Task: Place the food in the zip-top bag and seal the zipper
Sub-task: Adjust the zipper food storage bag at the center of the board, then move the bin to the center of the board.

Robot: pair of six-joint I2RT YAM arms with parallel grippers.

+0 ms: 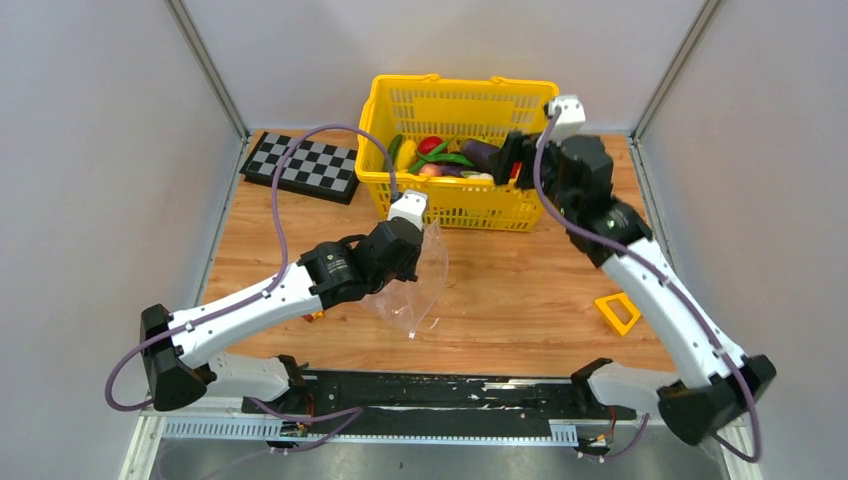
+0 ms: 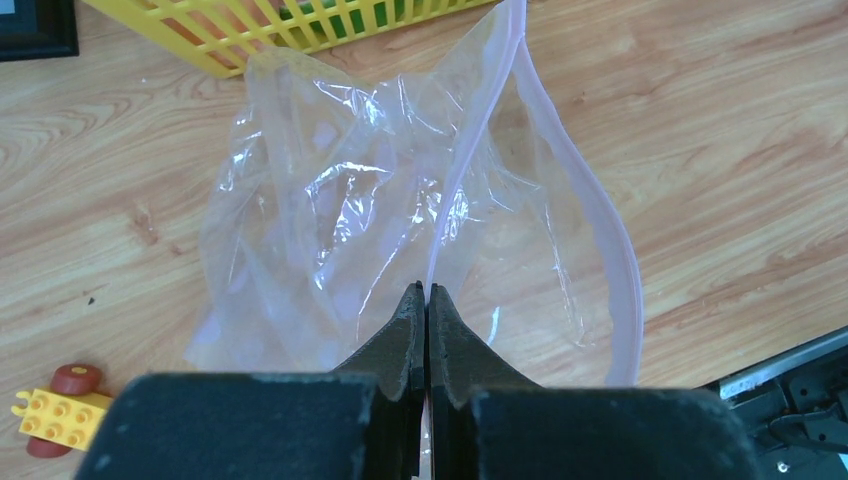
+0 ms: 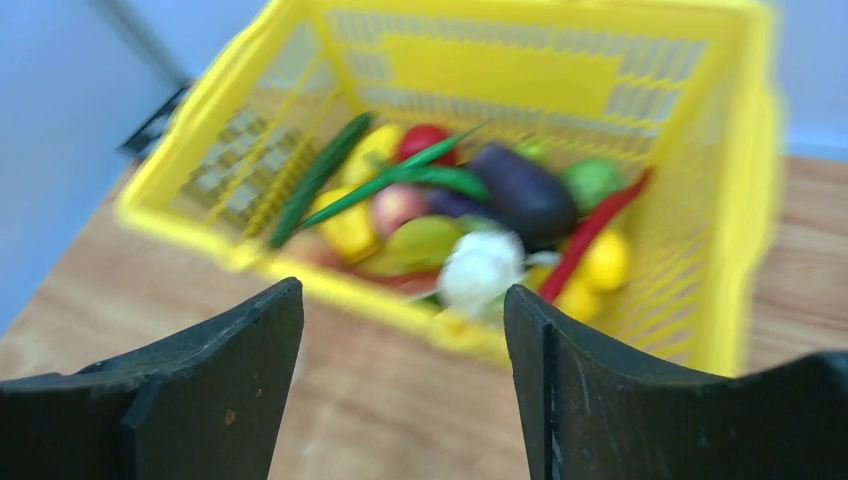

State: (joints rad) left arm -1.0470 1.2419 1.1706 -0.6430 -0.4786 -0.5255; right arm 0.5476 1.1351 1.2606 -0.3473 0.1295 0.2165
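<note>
I'm at the picking step. The yellow slatted plastic basket (image 1: 455, 105) holds all the glossy toy food (image 3: 520, 195), none of it bagged. The clear, crinkled zip-top bag (image 2: 330, 230) gapes in front of it, with my left gripper (image 2: 422, 290) pinching its soft pink zipper strip (image 2: 590, 220). My right gripper (image 3: 402, 295) is spread and empty, so next I judge it must reach in for one slippery piece.

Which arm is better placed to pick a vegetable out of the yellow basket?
Right. The right gripper is open and faces the food in the yellow basket; the left gripper is shut on the zip-top bag, holding it.
</note>
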